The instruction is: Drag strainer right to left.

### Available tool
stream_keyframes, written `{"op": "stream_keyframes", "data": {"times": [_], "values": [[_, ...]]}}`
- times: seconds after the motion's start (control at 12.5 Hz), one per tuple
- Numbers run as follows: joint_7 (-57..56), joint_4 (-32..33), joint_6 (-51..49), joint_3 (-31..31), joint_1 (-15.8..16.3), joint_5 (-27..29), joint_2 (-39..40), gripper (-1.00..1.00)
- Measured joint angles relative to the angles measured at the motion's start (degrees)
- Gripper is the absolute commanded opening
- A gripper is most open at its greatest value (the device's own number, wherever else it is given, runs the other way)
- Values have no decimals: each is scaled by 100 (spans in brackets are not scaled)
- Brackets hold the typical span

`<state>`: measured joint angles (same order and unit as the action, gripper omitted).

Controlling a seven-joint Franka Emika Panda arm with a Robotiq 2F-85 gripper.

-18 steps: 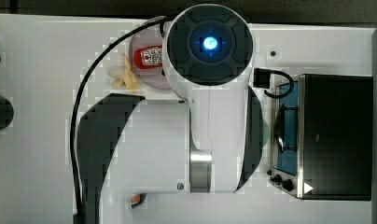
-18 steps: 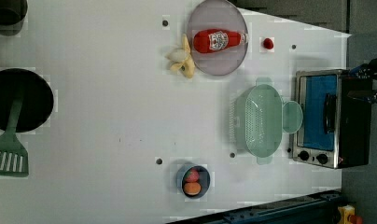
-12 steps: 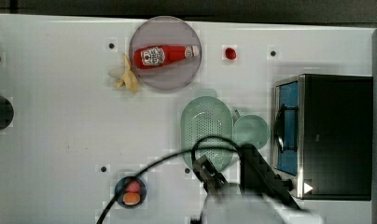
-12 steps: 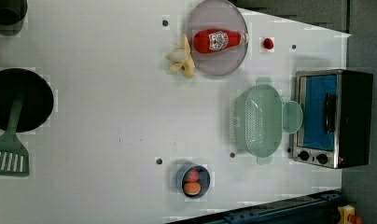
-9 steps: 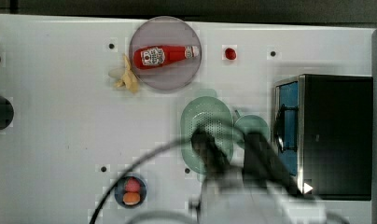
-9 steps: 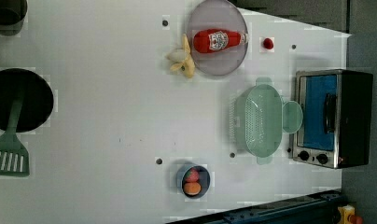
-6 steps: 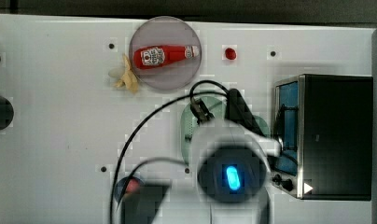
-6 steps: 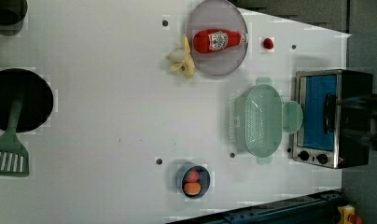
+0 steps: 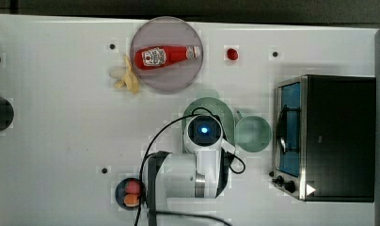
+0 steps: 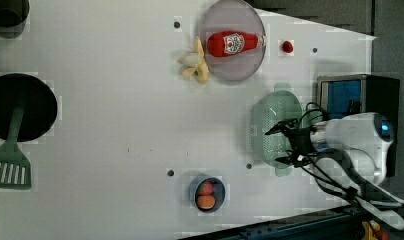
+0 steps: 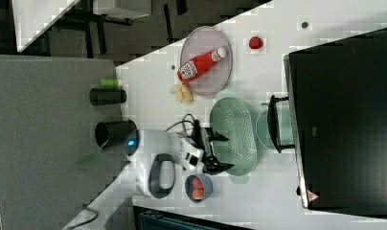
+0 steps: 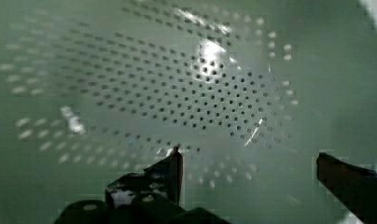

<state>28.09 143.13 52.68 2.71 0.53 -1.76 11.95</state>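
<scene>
Since a second ago I've swung the arm in over the strainer (image 10: 270, 131); my claw (image 10: 282, 141) hangs spread wide above its bowl. It sits unmoved beside the mug (image 9: 253, 133), dragging not begun.

Glossy perforated plastic strainer (image 12: 214, 93), matt white table (image 9: 61, 141), glossy black toaster oven (image 9: 338, 136)

In the top view, bare white tabletop (image 9: 61, 141) runs open to the left of the pale sage-green perforated plastic strainer (image 9: 224, 111). Flanking that lane: grey round plate (image 9: 178, 80) with peeled banana (image 9: 127, 77) above, small dark bowl of fruit (image 9: 127, 193) below. Round green mug (image 9: 254, 134) and black toaster oven (image 9: 341, 136) block the right.
</scene>
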Motion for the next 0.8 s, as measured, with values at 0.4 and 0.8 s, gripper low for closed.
{"op": "stream_keyframes", "data": {"times": [0.4, 0.8], "values": [[940, -179, 1402, -195, 0, -129, 540, 100], [1211, -201, 1877, -416, 78, -104, 885, 100]]}}
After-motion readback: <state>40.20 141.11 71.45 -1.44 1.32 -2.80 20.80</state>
